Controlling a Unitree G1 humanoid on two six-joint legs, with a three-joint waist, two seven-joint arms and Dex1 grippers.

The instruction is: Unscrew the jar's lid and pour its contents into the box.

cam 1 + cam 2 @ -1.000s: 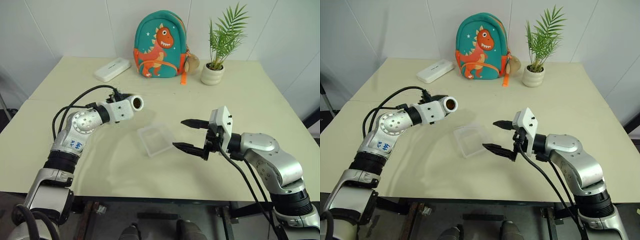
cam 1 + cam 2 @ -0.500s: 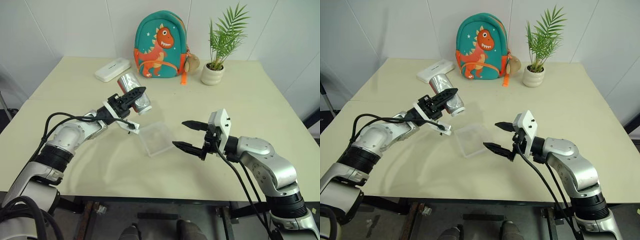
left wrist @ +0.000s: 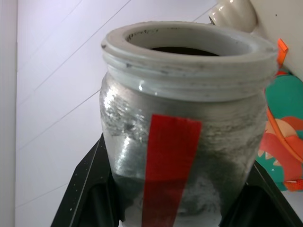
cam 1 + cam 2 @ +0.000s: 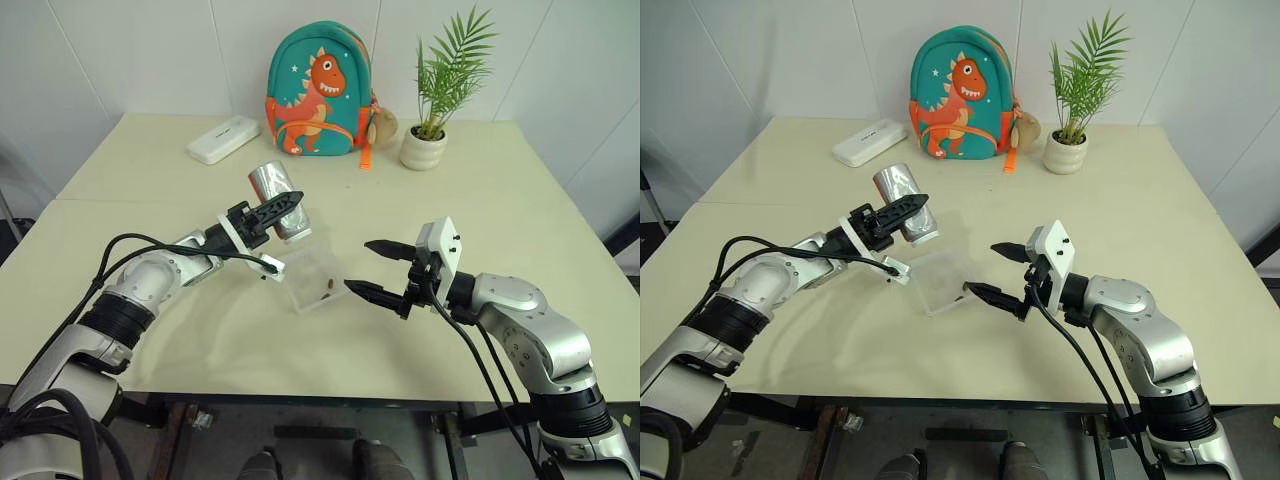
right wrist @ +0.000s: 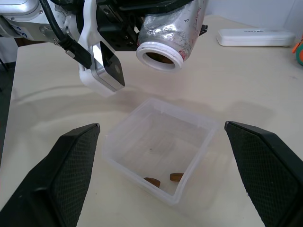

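A: Which way is the jar (image 4: 277,199) pointing?

B: Tilted, long axis slanting, open mouth down toward the box (image 4: 311,278) just below it. The left gripper (image 4: 283,206) has its jaws clamped on the jar.

A: And the right gripper (image 4: 372,268)?

B: Jaws apart, just beside the box on the desk (image 4: 480,210). Its wrist view shows two brown pieces (image 5: 163,179) in the box.

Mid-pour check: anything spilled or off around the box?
Nothing stands out. The jar is tipped mouth-down over the box, two brown pieces lie inside it, and none show on the table.
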